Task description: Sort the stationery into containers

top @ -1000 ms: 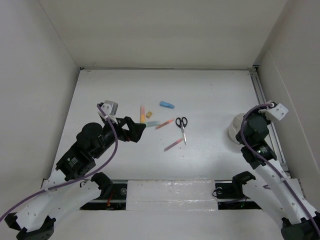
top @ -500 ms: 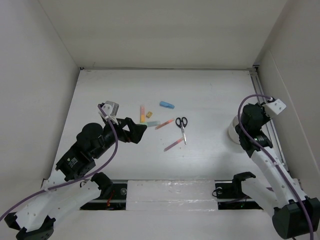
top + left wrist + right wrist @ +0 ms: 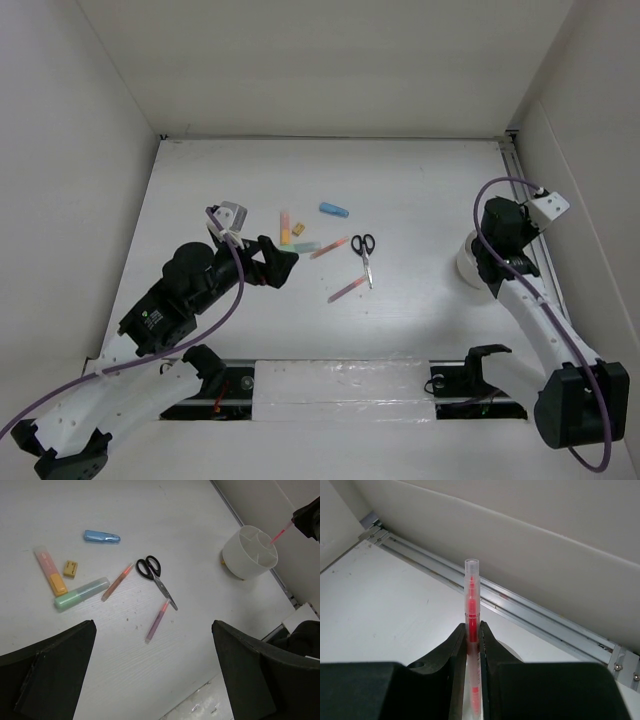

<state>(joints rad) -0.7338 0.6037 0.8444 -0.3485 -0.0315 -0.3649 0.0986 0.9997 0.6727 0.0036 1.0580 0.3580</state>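
My right gripper [image 3: 471, 633] is shut on a thin red pen [image 3: 471, 592], held upright just above the white divided cup [image 3: 250, 552] at the table's right edge. In the left wrist view the pen's tip [image 3: 280, 532] slants toward the cup's rim. On the table's middle lie black-handled scissors [image 3: 364, 250], two pink pens [image 3: 329, 247] [image 3: 347, 290], a light-blue marker [image 3: 334, 210], a mint-green marker [image 3: 303, 246], a yellow-orange marker [image 3: 286, 225] and a tiny yellow-black piece [image 3: 297, 234]. My left gripper [image 3: 282, 263] hovers wide open, left of these items, holding nothing.
A metal rail [image 3: 525, 215] runs along the table's right edge beside the cup. White walls close in the left, back and right sides. A taped strip [image 3: 340, 385] lies at the near edge between the arm bases.
The right wrist has swung in and turned over the cup with the pen still gripped. The left arm has shifted slightly right. The items on the table lie as before.
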